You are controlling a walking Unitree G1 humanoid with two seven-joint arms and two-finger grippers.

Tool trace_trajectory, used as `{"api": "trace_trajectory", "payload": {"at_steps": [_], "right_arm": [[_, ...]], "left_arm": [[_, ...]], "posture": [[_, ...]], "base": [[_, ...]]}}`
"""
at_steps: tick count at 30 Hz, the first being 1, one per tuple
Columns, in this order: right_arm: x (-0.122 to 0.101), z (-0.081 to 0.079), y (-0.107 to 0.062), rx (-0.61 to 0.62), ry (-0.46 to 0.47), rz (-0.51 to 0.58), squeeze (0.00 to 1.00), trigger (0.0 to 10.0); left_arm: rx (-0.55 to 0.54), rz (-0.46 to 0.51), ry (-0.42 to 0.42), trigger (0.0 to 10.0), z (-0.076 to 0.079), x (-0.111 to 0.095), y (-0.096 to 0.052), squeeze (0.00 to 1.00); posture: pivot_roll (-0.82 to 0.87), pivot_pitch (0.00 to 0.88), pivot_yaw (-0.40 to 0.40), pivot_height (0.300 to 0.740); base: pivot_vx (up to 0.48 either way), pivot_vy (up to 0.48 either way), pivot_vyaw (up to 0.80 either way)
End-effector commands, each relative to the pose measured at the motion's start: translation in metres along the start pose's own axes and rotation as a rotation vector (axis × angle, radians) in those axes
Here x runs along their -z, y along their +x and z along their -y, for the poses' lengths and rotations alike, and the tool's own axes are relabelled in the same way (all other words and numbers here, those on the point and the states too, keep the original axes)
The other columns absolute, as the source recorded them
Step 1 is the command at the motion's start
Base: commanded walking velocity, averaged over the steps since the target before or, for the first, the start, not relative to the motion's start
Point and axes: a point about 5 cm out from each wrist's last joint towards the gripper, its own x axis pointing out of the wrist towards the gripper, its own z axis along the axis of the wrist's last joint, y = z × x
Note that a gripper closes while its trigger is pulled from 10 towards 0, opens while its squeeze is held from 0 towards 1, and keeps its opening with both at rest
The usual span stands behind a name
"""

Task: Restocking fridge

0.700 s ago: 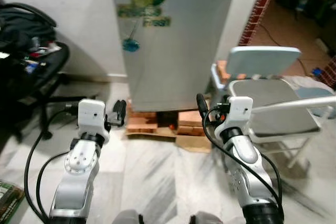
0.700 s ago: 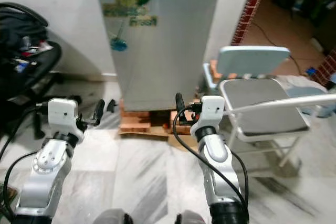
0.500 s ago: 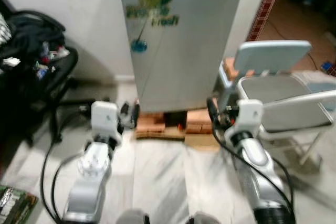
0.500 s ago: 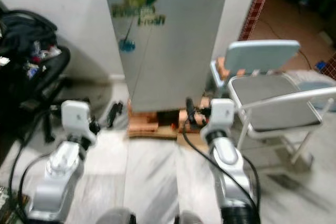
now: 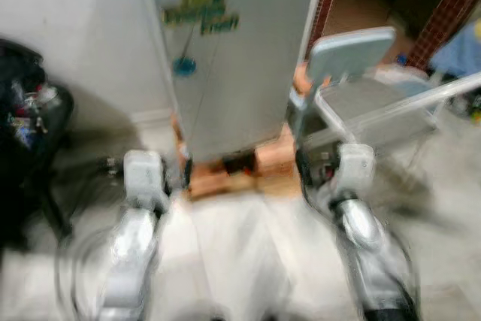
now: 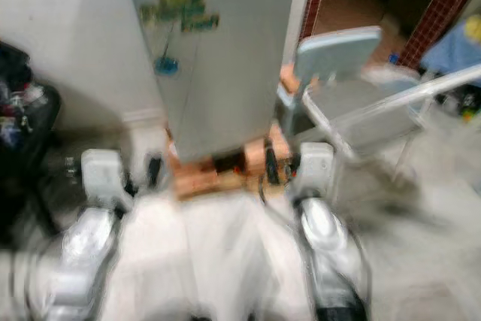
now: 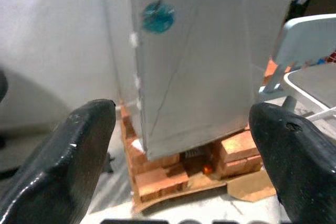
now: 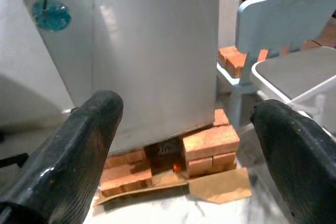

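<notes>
Fridge [image 5: 240,58] more angled now; both hands spread, chair [image 5: 353,95] beside.

Pale blue chair [image 5: 353,50], bricks [image 8: 210,142], cardboard [image 8: 220,187], black clutter [image 5: 26,110].

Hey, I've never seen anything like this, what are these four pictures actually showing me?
A humanoid robot stands before a closed silver fridge raised on bricks. The two blurry pictures come from cameras in its head, looking down past its two silver arms. The blur suggests it is moving. The other two come from cameras on its wrists, each looking between two black fingers. The left tool and right tool are both open and hold nothing. A folding chair stands to the fridge's right, a dark office chair to its left. Flattened cardboard lies on the floor.
</notes>
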Motion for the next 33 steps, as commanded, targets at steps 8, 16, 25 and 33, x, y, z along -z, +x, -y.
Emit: {"api": "trace_trajectory", "payload": {"at_steps": [8, 16, 25, 33], "right_arm": [[-0.025, -0.013, 0.015, -0.054, -0.033, 0.107, 0.0, 10.0], [-0.027, -0.007, 0.017, -0.036, -0.037, 0.112, 0.0, 10.0], [-0.026, -0.008, 0.015, -0.04, -0.044, 0.113, 0.0, 10.0], [-0.026, -0.008, 0.015, -0.031, -0.052, 0.116, 0.0, 10.0]], "left_arm": [[-0.038, 0.087, 0.057, 10.0, -0.012, -0.021, 0.013, 0.0], [-0.018, 0.08, 0.074, 10.0, -0.012, -0.019, 0.012, 0.0], [-0.008, 0.071, 0.054, 10.0, -0.008, -0.016, 0.009, 0.0], [0.021, 0.101, 0.084, 10.0, -0.006, -0.019, 0.008, 0.0]], "posture": [[0.07, 0.041, 0.012, 0.74], [0.07, 0.045, 0.004, 0.74], [0.07, 0.051, 0.0, 0.74], [0.07, 0.055, 0.001, 0.74]], "base": [[0.0, 0.48, -0.8], [0.0, 0.478, -0.8], [0.0, 0.47, -0.71], [0.0, 0.464, 0.0]]}}
